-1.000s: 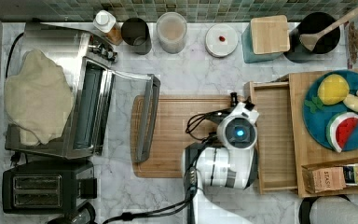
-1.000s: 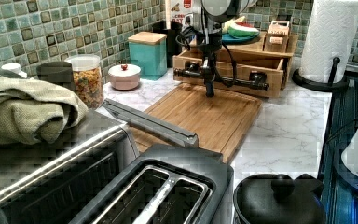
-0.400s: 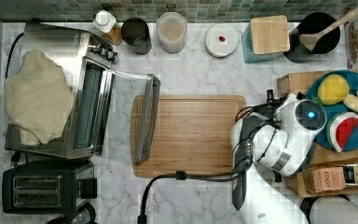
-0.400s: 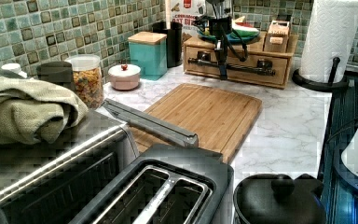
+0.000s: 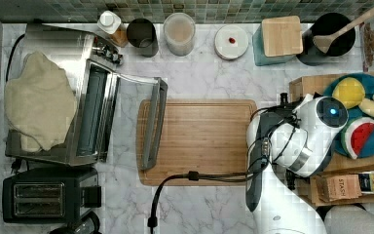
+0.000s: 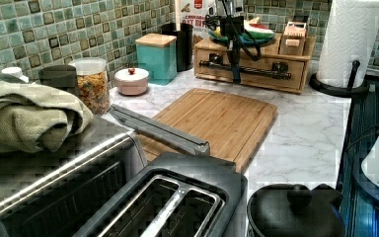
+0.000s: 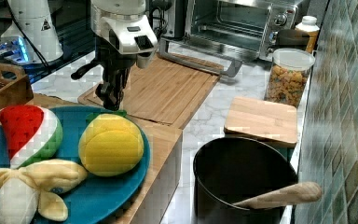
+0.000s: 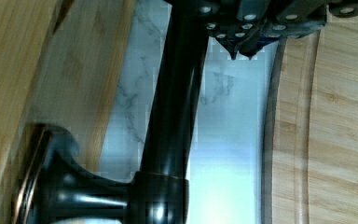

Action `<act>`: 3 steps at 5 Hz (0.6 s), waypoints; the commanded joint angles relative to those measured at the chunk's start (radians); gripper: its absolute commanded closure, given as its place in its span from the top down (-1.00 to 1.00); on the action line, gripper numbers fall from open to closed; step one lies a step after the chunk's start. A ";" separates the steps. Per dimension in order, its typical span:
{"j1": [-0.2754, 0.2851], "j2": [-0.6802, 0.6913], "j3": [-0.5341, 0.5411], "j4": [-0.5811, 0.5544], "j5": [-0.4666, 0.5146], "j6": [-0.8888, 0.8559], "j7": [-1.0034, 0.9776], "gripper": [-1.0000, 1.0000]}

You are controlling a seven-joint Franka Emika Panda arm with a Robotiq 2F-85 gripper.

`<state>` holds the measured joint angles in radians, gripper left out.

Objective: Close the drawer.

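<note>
Drawer (image 6: 250, 69) now pushed in, marble counter (image 5: 209, 80), tiled backsplash (image 6: 54, 34)

White grey-veined marble worktop (image 5: 209, 73); light-wood drawer (image 6: 256, 69) with black bar handle (image 6: 249, 69); blue plate (image 7: 93, 196); green-and-grey mosaic tile wall (image 6: 39, 34); teal canister (image 6: 156, 58); white arm (image 5: 302, 141), black hand (image 7: 111, 95)

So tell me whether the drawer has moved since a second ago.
Yes. In the left view the drawer has slid back, away from the cutting board, and its front now sits flush with the wooden box.
</note>
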<state>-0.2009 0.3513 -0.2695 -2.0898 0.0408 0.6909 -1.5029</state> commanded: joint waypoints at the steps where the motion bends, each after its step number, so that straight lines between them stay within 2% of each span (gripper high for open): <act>1: -0.110 -0.117 -0.165 0.079 -0.005 0.206 0.081 -1.00; 3: -0.105 -0.117 -0.170 0.078 -0.002 0.205 0.079 -1.00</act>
<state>-0.1642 0.3125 -0.3035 -2.1621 0.0457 0.7930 -1.4336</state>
